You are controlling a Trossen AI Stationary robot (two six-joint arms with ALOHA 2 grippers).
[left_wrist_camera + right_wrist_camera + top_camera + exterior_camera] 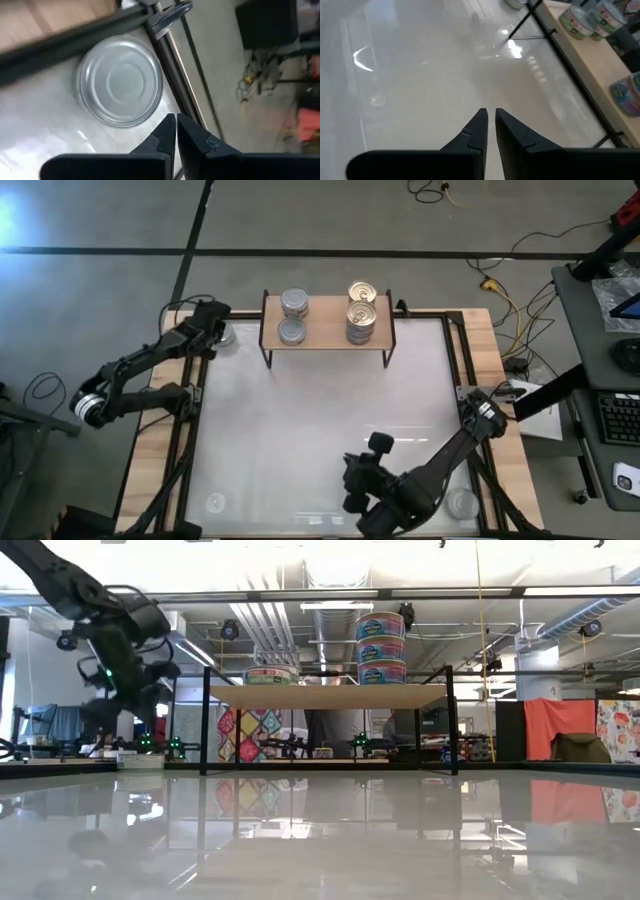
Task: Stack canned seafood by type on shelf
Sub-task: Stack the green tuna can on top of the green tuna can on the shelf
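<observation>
The shelf (327,338) stands at the table's far edge. On its plank are three silver-topped tins (294,303) (291,331) on the left and gold-topped tins (362,290) (361,317) on the right. In the low view the right ones form a tall stack (380,640) and a lower tin (270,675) sits to the left. Another silver-topped tin (120,82) (229,336) rests flat on the table just left of the shelf. My left gripper (175,129) hovers over it, shut, touching nothing (218,330). My right gripper (490,122) is shut above bare table near the near edge (356,478).
A black metal frame rail (172,75) runs beside the loose tin, along the table's wood border (158,430). The glossy white tabletop (320,430) lies open between the shelf and my right arm. Cables and a desk (600,330) sit beyond the right edge.
</observation>
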